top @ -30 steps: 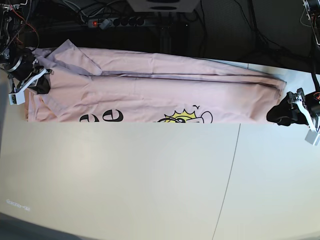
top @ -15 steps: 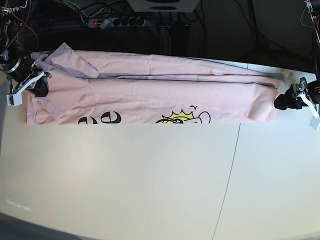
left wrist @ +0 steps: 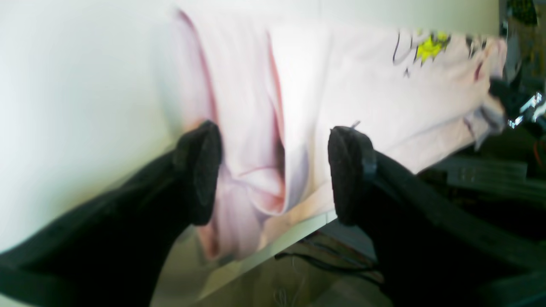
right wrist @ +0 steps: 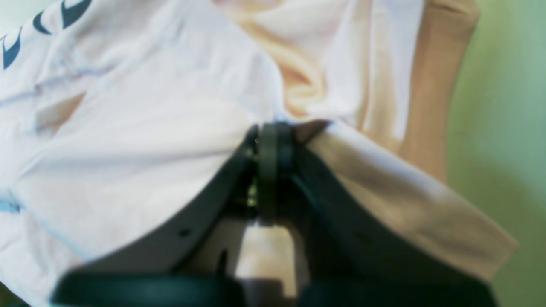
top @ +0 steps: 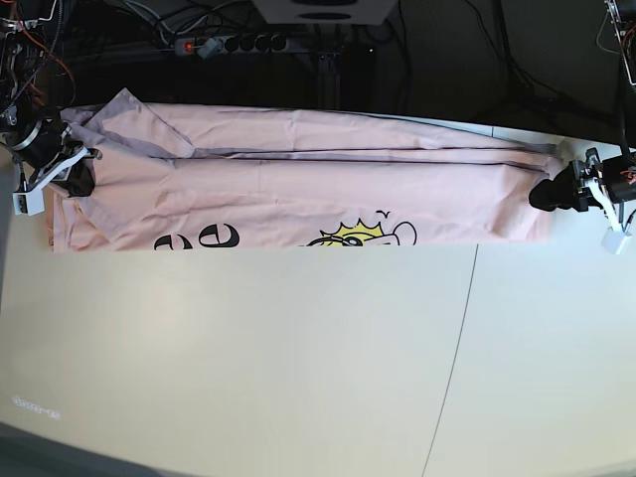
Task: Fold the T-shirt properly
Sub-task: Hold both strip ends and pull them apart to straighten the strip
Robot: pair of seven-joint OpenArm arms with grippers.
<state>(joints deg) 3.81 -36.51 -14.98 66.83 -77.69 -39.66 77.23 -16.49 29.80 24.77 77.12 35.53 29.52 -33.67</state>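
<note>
— So, starting from the left of the base view: what was that claw doing?

— That was my right gripper (top: 72, 171). My jaws were pressed together on a pinch of the T-shirt (top: 298, 189), at the sleeve end of the cloth. My own wrist camera showed it best: the two black fingers (right wrist: 273, 149) met with pink fabric bunched up right at their tips, and folds of it draped over both sides of the claw.

— And where did the shirt lie?

— Along the far edge of the white table (top: 298, 358), stretched out as a long band folded lengthwise, reaching from one claw to the other. The black lettering (top: 199, 237) and the yellow graphic (top: 360, 235) sat at its near edge.

— The other end, on the right?

— My left gripper (top: 545, 195) was there, jaws spread wide apart. From the base view it sat right at the hem end of the cloth, though I could not tell from there whether it touched. The left wrist view gave more: both dark pads (left wrist: 200, 170) stood well apart, with the layered hem of the T-shirt (left wrist: 264, 128) showing between them and nothing clamped.

— How were the arms posed?

— Both raised above the table, each reaching inward from its own side toward an end of the shirt. The left wrist view also caught my right gripper (left wrist: 518, 111) far off at the opposite end, blurred.
</note>
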